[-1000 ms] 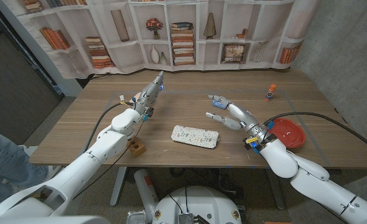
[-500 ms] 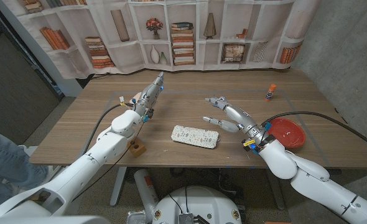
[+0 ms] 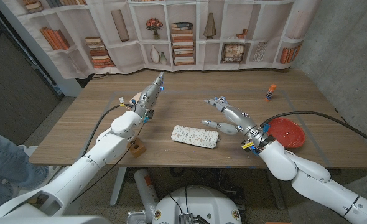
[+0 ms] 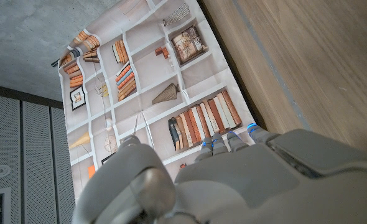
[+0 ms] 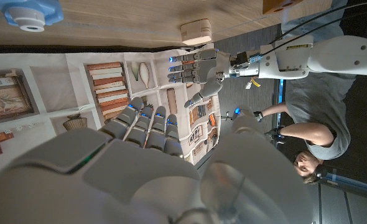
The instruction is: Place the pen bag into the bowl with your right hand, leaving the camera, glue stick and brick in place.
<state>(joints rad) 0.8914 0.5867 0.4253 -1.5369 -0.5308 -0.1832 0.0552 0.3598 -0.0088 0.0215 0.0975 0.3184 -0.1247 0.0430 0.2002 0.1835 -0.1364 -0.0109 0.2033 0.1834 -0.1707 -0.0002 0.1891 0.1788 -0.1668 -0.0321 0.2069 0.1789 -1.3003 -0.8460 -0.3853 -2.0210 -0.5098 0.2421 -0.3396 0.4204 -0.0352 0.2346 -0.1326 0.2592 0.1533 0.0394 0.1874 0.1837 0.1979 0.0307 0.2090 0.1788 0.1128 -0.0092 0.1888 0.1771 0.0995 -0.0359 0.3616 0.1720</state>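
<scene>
The pen bag [image 3: 196, 137], a pale speckled pouch, lies flat on the wooden table [image 3: 78, 130] at the centre of the head view, its long side running left to right. The right hand [image 3: 224, 115] is held just right of and above the bag's right end, fingers spread and nothing gripped; no contact with the bag is visible. The red bowl [image 3: 286, 132] sits at the right of the frame, close to the table's front edge and partly covered by the right forearm. The left hand [image 3: 148, 95] is held upright at upper left of centre, fingers straight and together, holding nothing. The step in hand is judged to be the approach to the grasp. For a sound pick, the fingers should be lowered over the bag's right end and closed across its short width, so that the soft pouch is pinched rather than pushed along the table. The brick [image 3: 137, 147], a small wooden block at lower left of the bag, and the glue stick [image 3: 270, 93] at upper right are to be avoided. The white object [image 5: 196, 31] in the right wrist view is possibly the camera.
</scene>
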